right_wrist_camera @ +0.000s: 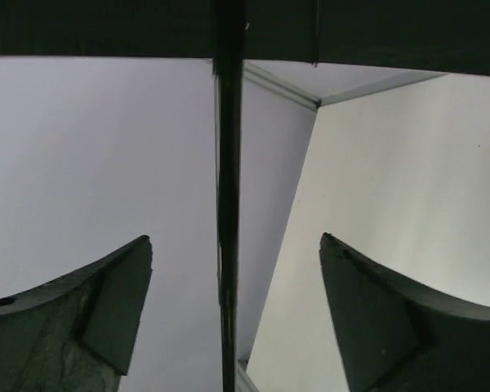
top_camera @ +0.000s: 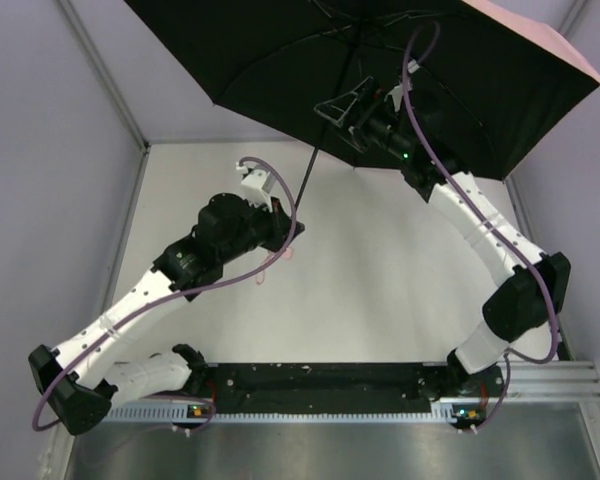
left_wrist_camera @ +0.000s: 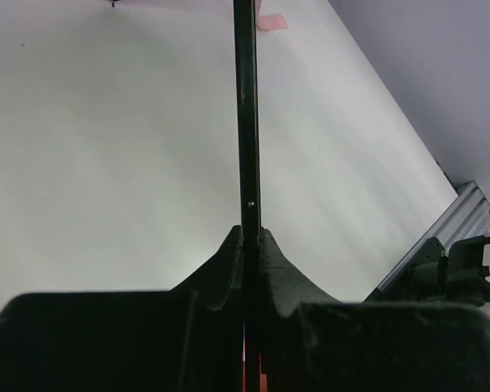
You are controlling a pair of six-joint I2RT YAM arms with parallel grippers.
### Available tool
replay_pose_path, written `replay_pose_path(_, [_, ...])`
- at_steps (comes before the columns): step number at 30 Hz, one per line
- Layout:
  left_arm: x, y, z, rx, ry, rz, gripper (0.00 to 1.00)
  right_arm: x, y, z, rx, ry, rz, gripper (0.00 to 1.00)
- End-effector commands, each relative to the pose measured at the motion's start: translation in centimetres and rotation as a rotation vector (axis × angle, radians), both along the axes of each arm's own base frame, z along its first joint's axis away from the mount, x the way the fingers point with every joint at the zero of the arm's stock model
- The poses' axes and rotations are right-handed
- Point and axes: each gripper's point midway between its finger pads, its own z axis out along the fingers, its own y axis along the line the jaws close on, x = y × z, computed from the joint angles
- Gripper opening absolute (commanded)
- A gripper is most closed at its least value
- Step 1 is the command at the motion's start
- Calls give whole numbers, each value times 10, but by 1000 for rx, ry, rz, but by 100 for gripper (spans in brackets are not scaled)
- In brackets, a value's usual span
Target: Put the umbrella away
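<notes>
From above, the umbrella (top_camera: 430, 90) is open. Its wide top fills the picture from 12 to 2 o'clock, high over the white worktop (top_camera: 380, 290). The underside looks black, and a pale pink edge shows at 1 o'clock. The thin black shaft (top_camera: 310, 165) slants down from the top toward 7 o'clock. The left claw (top_camera: 283, 215) sits at the low end of the shaft, a little toward 10 o'clock from the middle of the picture. The right claw (top_camera: 340, 108) is higher up, right beside the shaft and just under the top. A purple cable (top_camera: 409, 85) curls over the right arm.

In the left wrist view, the left claw (left_wrist_camera: 247, 237) is closed tight on the shaft (left_wrist_camera: 246, 122). The dark fingers (left_wrist_camera: 286, 269) press on it from both sides. The shaft runs straight up to 12 o'clock. The worktop (left_wrist_camera: 106, 163) lies behind it.

In the right wrist view, the right claw (right_wrist_camera: 233, 238) is wide open. One finger (right_wrist_camera: 114, 286) is at 8 o'clock and the other at 4 o'clock. The shaft (right_wrist_camera: 227, 163) runs up between them and touches neither one. The dark top of the umbrella (right_wrist_camera: 106, 28) crosses the picture at 12 o'clock. A grey wall (right_wrist_camera: 90, 147) is behind, at 9 o'clock.
</notes>
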Motion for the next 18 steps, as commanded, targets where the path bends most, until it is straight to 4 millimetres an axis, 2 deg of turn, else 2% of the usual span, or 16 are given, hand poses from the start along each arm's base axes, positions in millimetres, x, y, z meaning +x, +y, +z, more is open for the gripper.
replay_pose_path(1, [7,9,43,-34,-174,33,0,27,9,11,4,-31,-43,69])
replay_pose_path(5, [5,14,38,-10,-183,41,0,37,25,17,24,-35,-7,51])
replay_pose_path(9, [2,15,42,-30,-159,34,0,34,33,22,49,-48,48,0])
replay_pose_path(10, [1,14,43,-59,-120,35,6,29,33,27,56,-65,87,0])
replay_pose_path(12, [-5,9,51,-140,-60,-37,31,14,32,43,105,-134,181,0])
replay_pose_path(14, [-6,5,63,-263,-1,-121,49,-3,24,64,238,-235,275,0])
replay_pose_path(17, [-15,-4,83,-456,71,-290,76,-27,14,80,372,-274,396,0])
replay_pose_path(18, [-14,-7,97,-508,45,-327,77,-38,11,88,430,-290,439,0])
